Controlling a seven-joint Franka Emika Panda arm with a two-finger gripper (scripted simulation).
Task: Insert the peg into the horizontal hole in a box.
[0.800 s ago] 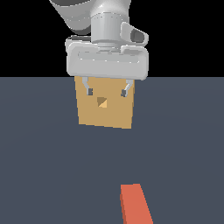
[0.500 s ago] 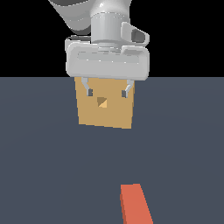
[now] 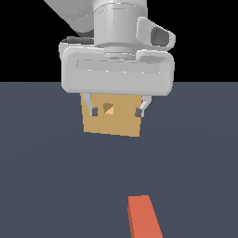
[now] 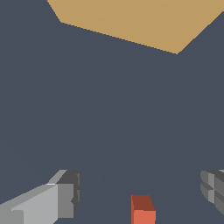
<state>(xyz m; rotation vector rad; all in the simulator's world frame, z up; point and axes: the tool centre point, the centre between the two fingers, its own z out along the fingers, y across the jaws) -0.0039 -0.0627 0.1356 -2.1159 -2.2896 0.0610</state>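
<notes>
Exterior view faces the box [image 3: 111, 122] frontally; wrist view looks down — both share the peg [image 4: 142, 210].

The peg [image 3: 144, 217] lies on the floor [image 3: 46, 176], well before the box [image 3: 111, 120]

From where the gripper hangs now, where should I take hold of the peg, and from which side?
Grip the peg across its narrow width on the orange-red half, coming straight down from above. It lies flat on the floor, a slim bar pointing roughly toward the box, so its long sides are free. The gripper is open and empty. The pale half is out of frame, so I cannot judge it.
</notes>
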